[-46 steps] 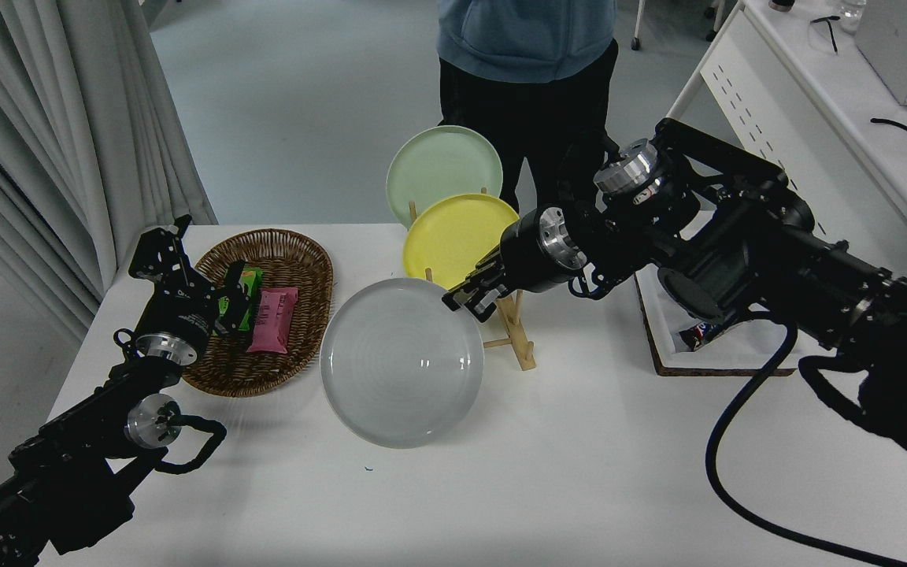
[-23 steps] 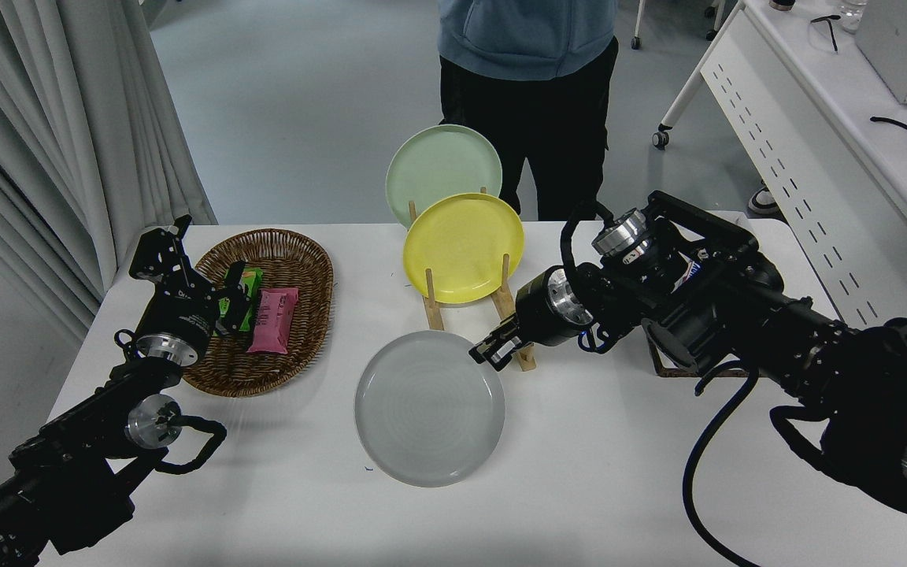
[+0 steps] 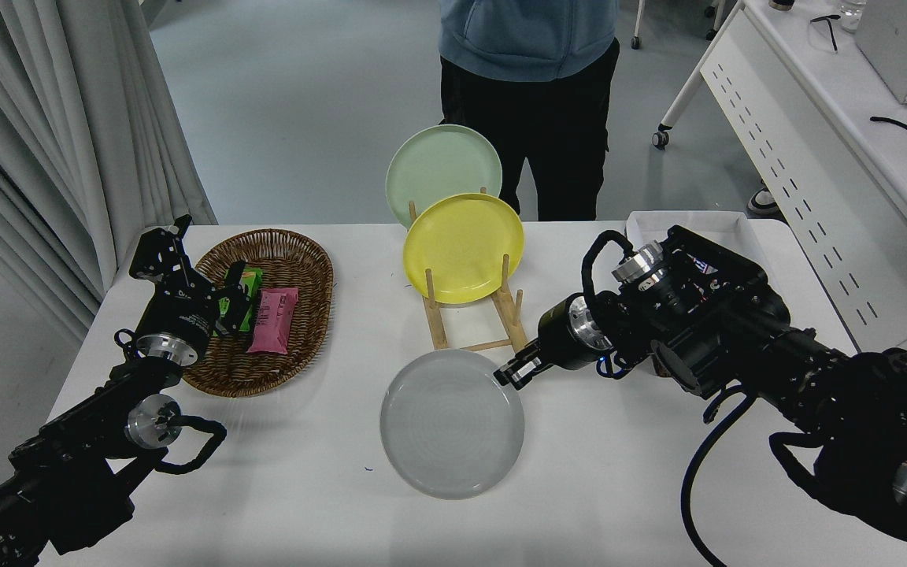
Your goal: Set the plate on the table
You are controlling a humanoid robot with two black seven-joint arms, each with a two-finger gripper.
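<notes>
The right gripper (image 3: 510, 376) grips the light-grey plate (image 3: 452, 424) by its far right rim, jaws clenched on that edge, with the disc spreading out to the left of and nearer than the jaws. Against half a second ago, the plate sits further right and nearer the camera, and it looks lower and flatter over the white table (image 3: 619, 472); whether its underside touches the surface, I cannot tell. A second ago it was held higher next to the wooden rack (image 3: 473, 319); now it still hides the near left foot of the rack, which stands just beyond the jaws. The right arm has drawn back toward the near right with it, uncovering the white tray (image 3: 690, 224) behind the wrist. The yellow plate (image 3: 463, 248) and the pale green plate (image 3: 443, 173) stay upright in the rack beyond the jaws. The left gripper (image 3: 237, 295) stays parked at the wicker basket (image 3: 280, 252), well left of the jaws; its jaws look spread. A person (image 3: 528, 79) stands at the far side
</notes>
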